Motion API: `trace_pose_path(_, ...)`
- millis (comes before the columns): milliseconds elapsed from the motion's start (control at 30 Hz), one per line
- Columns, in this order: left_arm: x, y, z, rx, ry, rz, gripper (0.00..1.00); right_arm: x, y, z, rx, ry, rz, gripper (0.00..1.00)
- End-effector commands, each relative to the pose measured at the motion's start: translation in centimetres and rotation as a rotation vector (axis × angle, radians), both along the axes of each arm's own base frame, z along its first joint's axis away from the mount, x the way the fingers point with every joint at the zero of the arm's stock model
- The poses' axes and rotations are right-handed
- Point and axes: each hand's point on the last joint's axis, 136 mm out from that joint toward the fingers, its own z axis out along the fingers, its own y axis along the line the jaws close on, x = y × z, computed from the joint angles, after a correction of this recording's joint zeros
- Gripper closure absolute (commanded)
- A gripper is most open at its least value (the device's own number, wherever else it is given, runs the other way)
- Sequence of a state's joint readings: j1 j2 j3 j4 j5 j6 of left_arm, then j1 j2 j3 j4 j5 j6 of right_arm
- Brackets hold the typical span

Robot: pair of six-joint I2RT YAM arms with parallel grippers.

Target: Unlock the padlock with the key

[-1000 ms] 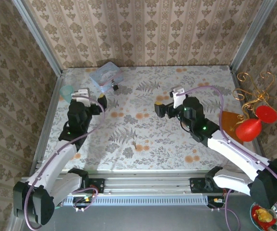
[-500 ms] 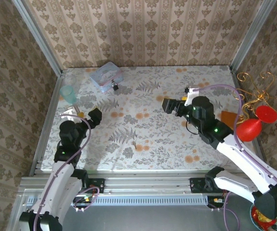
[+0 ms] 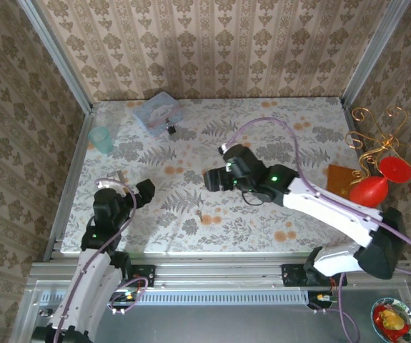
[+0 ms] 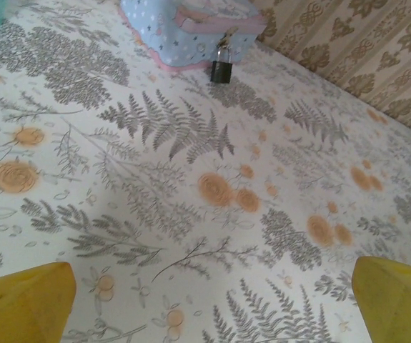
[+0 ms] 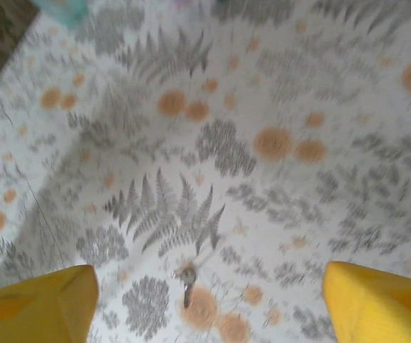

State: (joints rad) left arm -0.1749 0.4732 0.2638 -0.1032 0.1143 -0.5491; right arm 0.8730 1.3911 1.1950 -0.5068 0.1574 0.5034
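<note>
The padlock (image 3: 171, 129) sits in the upper left of the overhead view, a tiny black squarish body right against the near corner of a pale translucent box (image 3: 157, 112). The left wrist view brings it closer at the top centre: the padlock (image 4: 221, 70) stands upright with its thin silvery shackle reaching up to the front of the box (image 4: 191, 28), whose blue, dotted plastic has a pinkish rim; whether the shackle passes through a clasp cannot be told. The key (image 3: 200, 214) is a small dark sliver lying alone on the table (image 3: 298, 121), low and centre in the overhead view and well apart from the padlock. The right wrist view shows the key (image 5: 187, 281), blurred, on a printed orange flower between its own fingers. The right claw (image 3: 214, 179) hangs near the key; in its wrist view the right claw (image 5: 209, 304) is spread wide, its yellow pads at the bottom corners, gripping nothing. The left claw (image 3: 145, 191), lower left overhead, is likewise spread wide and empty, as the left claw (image 4: 209, 300) shows in its own view. The tablecloth bears grey ferns and orange blossoms. A teal cup (image 3: 101, 139) stands at the table's left edge.
</note>
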Motion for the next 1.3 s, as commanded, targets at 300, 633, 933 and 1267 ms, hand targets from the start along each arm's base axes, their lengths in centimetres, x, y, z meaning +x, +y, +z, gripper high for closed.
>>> trace_pose_path(300, -1.4, 1.5, 0.4, 0.042, -0.072, 0.055, 0.0, -4.1, 5.4, -10.7, -0.433, 0.282, 0.312, 0.36)
trace_pose_path(633, -1.9, 2.3, 0.8, 0.088, -0.073, 0.098, 0.0, -4.6, 6.6, -14.7, -0.599, 0.339, 0.505, 0.49)
trace_pose_path(933, -2.0, 2.6, 0.8, 0.101, -0.07, 0.116, 0.0, -3.2, 6.7, -16.5, -0.673, 0.353, 0.531, 0.57)
trace_pose_path(1267, -2.1, 3.7, 0.1, 0.124, -0.049, 0.175, 0.0, -2.9, 6.5, -18.1, -0.71, 0.379, 0.558, 0.59)
